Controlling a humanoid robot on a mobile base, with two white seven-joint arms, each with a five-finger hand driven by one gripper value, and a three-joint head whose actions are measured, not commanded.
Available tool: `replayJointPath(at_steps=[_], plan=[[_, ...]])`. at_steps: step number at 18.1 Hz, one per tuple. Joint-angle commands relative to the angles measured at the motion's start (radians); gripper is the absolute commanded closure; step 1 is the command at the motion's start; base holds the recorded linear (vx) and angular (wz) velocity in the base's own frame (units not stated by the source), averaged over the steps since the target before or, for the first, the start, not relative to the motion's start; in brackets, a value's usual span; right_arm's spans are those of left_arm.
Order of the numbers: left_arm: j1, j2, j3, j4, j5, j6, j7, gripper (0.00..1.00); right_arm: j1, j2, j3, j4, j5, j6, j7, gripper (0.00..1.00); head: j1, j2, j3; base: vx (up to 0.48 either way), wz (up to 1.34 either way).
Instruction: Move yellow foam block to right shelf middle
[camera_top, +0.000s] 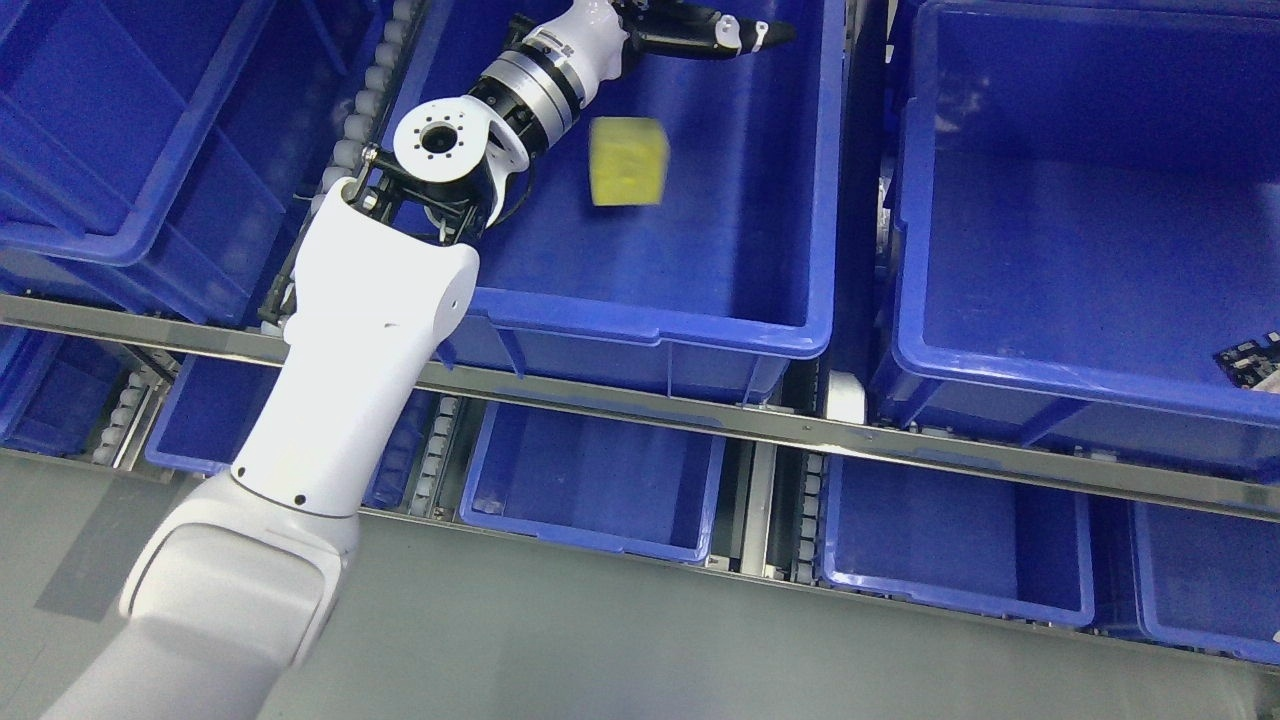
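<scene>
The yellow foam block (628, 160) is inside the middle blue bin (700, 330) on the upper shelf level and looks slightly blurred. My left arm comes in from the lower left and reaches into that bin. My left hand (715, 32) is at the top edge of the picture, above and a little right of the block, apart from it. Its black fingers (762, 36) are stretched out and hold nothing. A bit of my right hand shows at the right edge.
A large blue bin (1080, 370) stands to the right with a small dark part of my right hand at its right edge. More blue bins sit at the left (120, 150) and on the lower level (590, 490). A metal shelf rail (700, 410) runs across.
</scene>
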Motion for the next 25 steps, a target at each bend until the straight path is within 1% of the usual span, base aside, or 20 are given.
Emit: replayJointPath(at_steps=[1,2,3,4,6,8,9,12,13,15,17,20,21,23,25], plan=[[0.076,0.017,0.147,-0.023,-0.006,-0.209,0.000,0.00,-0.002,-0.017,0.000,-0.017,0.000,0.000,0.000,0.00,0.0000,0.000,0.000,0.000,0.00],[0.109,0.017,0.161,-0.050,-0.006,-0.254,0.000,0.00,-0.002,-0.017,0.000,-0.017,0.000,0.000,0.000,0.00,0.0000,0.000,0.000,0.000,0.00],[0.145,0.017,0.189,-0.093,-0.006,-0.269,0.001,0.00,-0.002,-0.017,0.000,-0.017,0.000,0.000,0.000,0.00,0.0000,0.000,0.000,0.000,0.00],[0.194,0.017,0.215,-0.145,-0.006,-0.269,0.001,0.00,-0.003,-0.017,0.000,-0.017,0.000,0.000,0.000,0.00,0.0000,0.000,0.000,0.000,0.00],[0.289,0.017,0.218,-0.249,-0.006,-0.269,0.000,0.00,-0.002,-0.017,0.000,-0.017,0.000,0.000,0.000,0.00,0.0000,0.000,0.000,-0.008,0.01],[0.373,0.017,0.217,-0.323,-0.008,-0.239,0.010,0.00,-0.003,-0.017,0.000,-0.017,0.000,0.000,0.000,0.00,0.0000,0.000,0.000,-0.011,0.02],[0.390,0.017,0.224,-0.336,-0.008,-0.216,0.054,0.00,-0.003,-0.017,0.000,-0.017,0.000,0.000,0.000,0.00,0.0000,0.000,0.000,-0.013,0.02],[0.397,0.017,0.214,-0.350,-0.009,-0.202,0.293,0.00,-0.002,-0.017,0.000,-0.017,0.000,0.000,0.000,0.00,0.0000,0.000,0.000,-0.011,0.02],[0.397,0.017,0.205,-0.370,-0.009,-0.185,0.324,0.00,-0.003,-0.017,0.000,-0.017,0.000,0.000,0.000,0.00,0.0000,0.000,0.000,0.000,0.00],[0.403,0.017,0.218,-0.388,-0.009,-0.151,0.325,0.00,-0.002,-0.017,0.000,-0.017,0.000,0.000,0.000,0.00,0.0000,0.000,0.000,0.002,0.01],[0.412,0.017,0.250,-0.393,-0.009,-0.147,0.322,0.00,-0.002,-0.017,0.000,-0.017,0.000,0.000,0.000,0.00,0.0000,0.000,0.000,-0.004,0.02],[0.415,0.017,0.321,-0.400,-0.009,-0.131,0.199,0.00,-0.003,-0.017,0.000,-0.017,0.000,0.000,0.000,0.00,0.0000,0.000,0.000,-0.004,0.01],[0.415,0.017,0.354,-0.408,-0.009,-0.092,0.152,0.00,-0.003,-0.017,0.000,-0.017,0.000,0.000,0.000,0.00,0.0000,0.000,0.000,0.003,-0.01],[0.417,0.017,0.411,-0.411,-0.009,-0.064,0.109,0.00,-0.002,-0.017,0.000,-0.017,0.000,0.000,0.000,0.00,0.0000,0.000,0.000,0.002,-0.01],[0.417,0.017,0.435,-0.410,-0.009,-0.064,0.105,0.00,-0.003,-0.017,0.000,-0.017,0.000,0.000,0.000,0.00,0.0000,0.000,0.000,0.000,0.00]])
